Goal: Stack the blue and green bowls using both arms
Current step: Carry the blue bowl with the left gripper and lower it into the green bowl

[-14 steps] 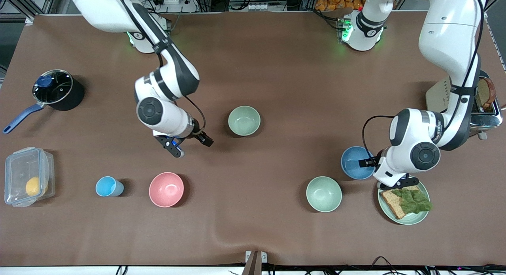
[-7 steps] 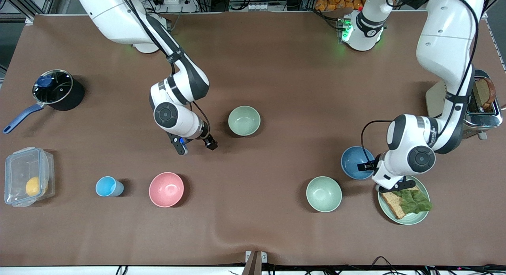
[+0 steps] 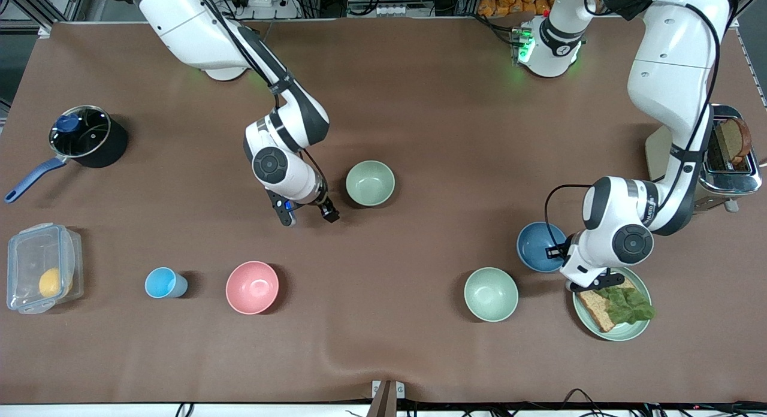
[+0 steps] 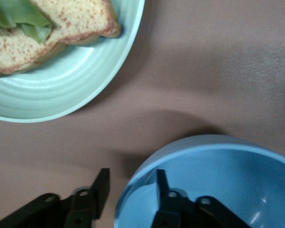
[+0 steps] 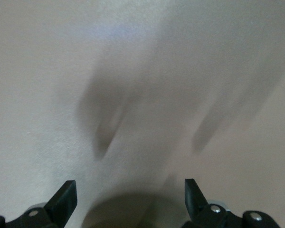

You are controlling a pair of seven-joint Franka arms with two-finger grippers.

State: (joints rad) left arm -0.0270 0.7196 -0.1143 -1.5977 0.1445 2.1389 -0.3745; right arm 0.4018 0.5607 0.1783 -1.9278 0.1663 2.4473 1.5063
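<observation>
The blue bowl (image 3: 536,244) stands near the left arm's end of the table, beside a plate. My left gripper (image 3: 561,254) is down at the bowl's rim on the plate's side. In the left wrist view the left gripper (image 4: 132,175) straddles the blue bowl's (image 4: 218,180) rim, one finger inside and one outside, open with a small gap still showing. The green bowl (image 3: 370,183), dull sage, sits mid-table. My right gripper (image 3: 323,212) hangs open over bare table beside it, toward the right arm's end. The right wrist view shows that gripper (image 5: 129,194) with nothing between its fingers.
A mint-green bowl (image 3: 491,294) sits nearer the front camera than the blue bowl. The pale-green plate (image 3: 629,330) (image 4: 61,90) holds bread and lettuce. A pink bowl (image 3: 252,287), a sky-blue cup (image 3: 165,283), a lidded pot (image 3: 87,135), a clear box (image 3: 42,267) and a toaster (image 3: 731,153) also stand on the table.
My right arm has swung toward the green bowl and now hangs close beside it. My left hand has shifted slightly at the blue bowl's rim.
</observation>
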